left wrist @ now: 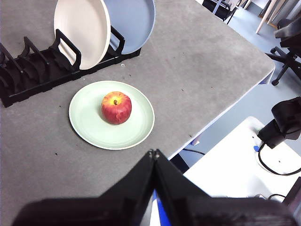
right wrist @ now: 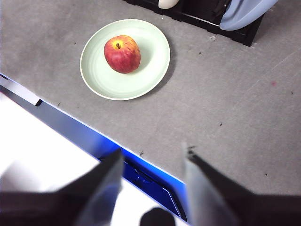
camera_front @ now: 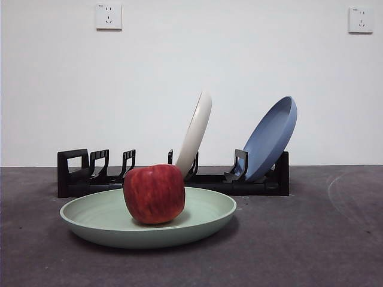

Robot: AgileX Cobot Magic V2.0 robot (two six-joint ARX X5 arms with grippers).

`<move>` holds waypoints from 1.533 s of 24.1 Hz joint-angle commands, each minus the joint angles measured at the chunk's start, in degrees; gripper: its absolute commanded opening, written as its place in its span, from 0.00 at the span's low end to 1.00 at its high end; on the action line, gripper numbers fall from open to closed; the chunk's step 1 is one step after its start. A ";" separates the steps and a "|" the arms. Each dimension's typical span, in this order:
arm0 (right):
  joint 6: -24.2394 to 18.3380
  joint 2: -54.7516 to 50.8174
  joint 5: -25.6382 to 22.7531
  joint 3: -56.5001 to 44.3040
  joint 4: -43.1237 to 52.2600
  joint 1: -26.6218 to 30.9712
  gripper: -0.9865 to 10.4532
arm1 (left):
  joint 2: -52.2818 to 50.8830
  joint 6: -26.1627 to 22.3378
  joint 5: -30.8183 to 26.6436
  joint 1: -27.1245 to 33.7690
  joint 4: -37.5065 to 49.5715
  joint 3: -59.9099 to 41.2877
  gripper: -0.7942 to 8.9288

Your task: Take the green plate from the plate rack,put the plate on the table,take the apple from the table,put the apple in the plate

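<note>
Front view: apple (camera_front: pixel 154 193) sits in the green plate (camera_front: pixel 206 216), left of centre, plate flat on the table (camera_front: pixel 323 239) just in front of the plate rack (camera_front: pixel 78 176); cream plate (camera_front: pixel 195 131) & blue plate (camera_front: pixel 272 137) lean in the rack's far slots; no arm in sight.

Left wrist view: left gripper (left wrist: pixel 154 153) hangs off the table's near edge w/ jaws pressed together, holding nothing; apple upright, stem up.

Right wrist view: right gripper (right wrist: pixel 153 162) jaws partly open, empty, well apart from plate.

Task looks done. Apple prob firm, smooth, rolls easily; grip across its widest middle. Plate looks stiff & light; pinch by the raised rim.
</note>
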State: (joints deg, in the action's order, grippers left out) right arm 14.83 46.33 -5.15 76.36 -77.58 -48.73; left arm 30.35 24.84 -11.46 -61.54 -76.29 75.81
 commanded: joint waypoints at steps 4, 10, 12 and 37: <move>1.46 -0.11 -0.20 -0.46 -1.33 -0.07 0.08 | -0.20 -0.04 -0.15 0.09 0.26 -0.33 0.07; 4.07 0.13 -0.63 -0.44 -1.33 -0.07 0.09 | -0.20 0.59 -0.24 0.09 0.74 -0.33 0.08; 4.07 0.35 -1.57 -0.44 -1.33 -0.07 0.09 | -0.20 0.59 -0.63 0.09 1.09 -0.31 0.08; 4.07 0.39 -7.98 -0.44 -1.33 -0.07 0.09 | -5.31 -5.95 -0.70 44.37 44.00 -14.64 0.08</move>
State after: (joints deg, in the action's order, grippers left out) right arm 18.44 46.74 -13.06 76.38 -77.58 -48.73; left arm 25.04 20.25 -13.50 -18.24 -34.24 62.61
